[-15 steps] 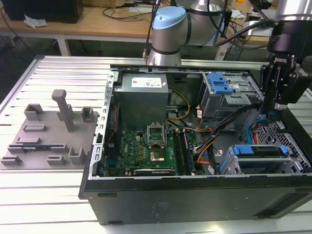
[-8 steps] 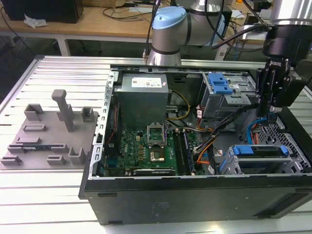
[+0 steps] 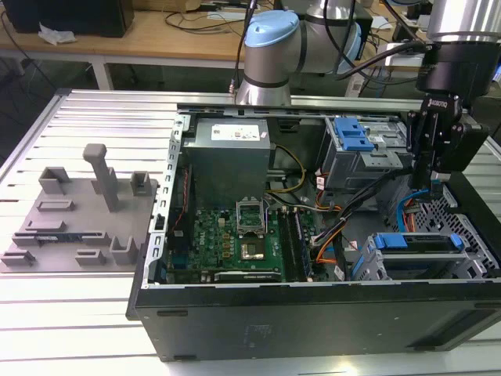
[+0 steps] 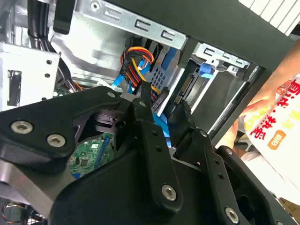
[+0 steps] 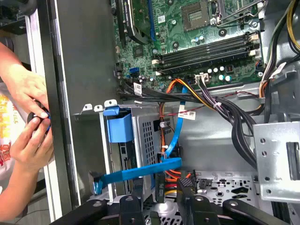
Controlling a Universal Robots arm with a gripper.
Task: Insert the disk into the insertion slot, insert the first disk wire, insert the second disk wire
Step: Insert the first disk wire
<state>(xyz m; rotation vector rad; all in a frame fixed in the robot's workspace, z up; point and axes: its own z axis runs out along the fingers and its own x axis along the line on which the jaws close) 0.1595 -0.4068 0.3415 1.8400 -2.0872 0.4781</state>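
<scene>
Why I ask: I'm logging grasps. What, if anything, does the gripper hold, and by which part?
It cannot be told. The gripper is close to the blue flat cable by the insertion slot; whether it grips the cable is unclear.

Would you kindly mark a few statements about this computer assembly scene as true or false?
1. The disk sits in the insertion slot. True.
2. The gripper is raised high above the computer case. False: it reaches down inside the case, near the insertion slot.
3. The motherboard lies exposed in the open case. True.
4. A person's hands rest on the motherboard. False: in the first wrist view they are outside the case wall.
</scene>
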